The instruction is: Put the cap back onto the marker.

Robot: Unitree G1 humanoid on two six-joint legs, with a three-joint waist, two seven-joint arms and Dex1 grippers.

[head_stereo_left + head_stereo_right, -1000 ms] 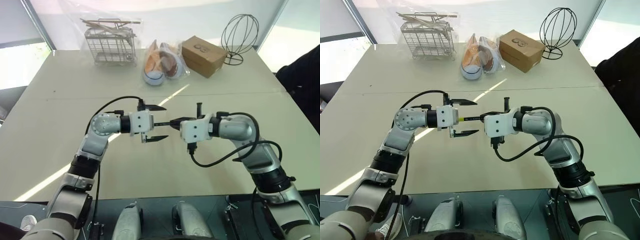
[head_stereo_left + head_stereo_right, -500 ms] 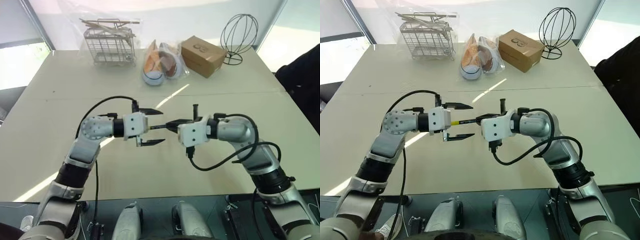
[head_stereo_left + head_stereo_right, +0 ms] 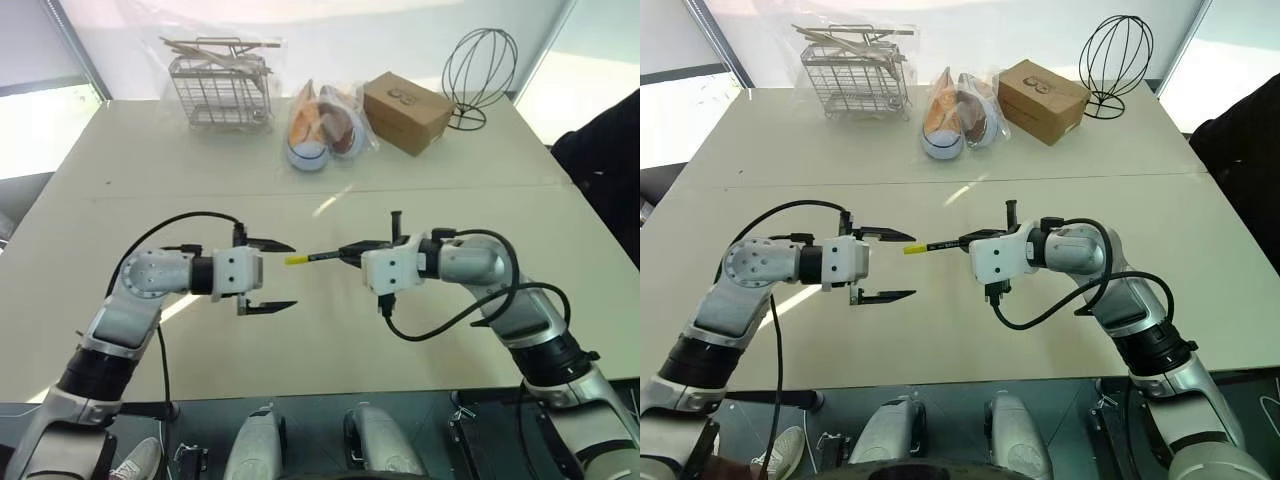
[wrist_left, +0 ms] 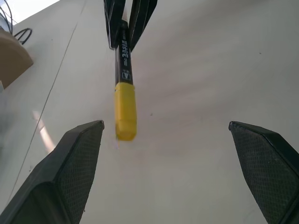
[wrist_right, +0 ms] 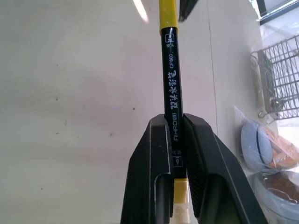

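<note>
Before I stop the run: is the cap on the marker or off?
On. The yellow cap sits over the marker's end, held by the right hand.

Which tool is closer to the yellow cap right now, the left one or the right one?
Right. The right tool is shut on the marker that carries the cap on its end; the left tool stands open, off the cap.

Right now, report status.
Left gripper open, empty. Right gripper shut on marker. Cap on marker tip. Nothing between grippers.
</note>
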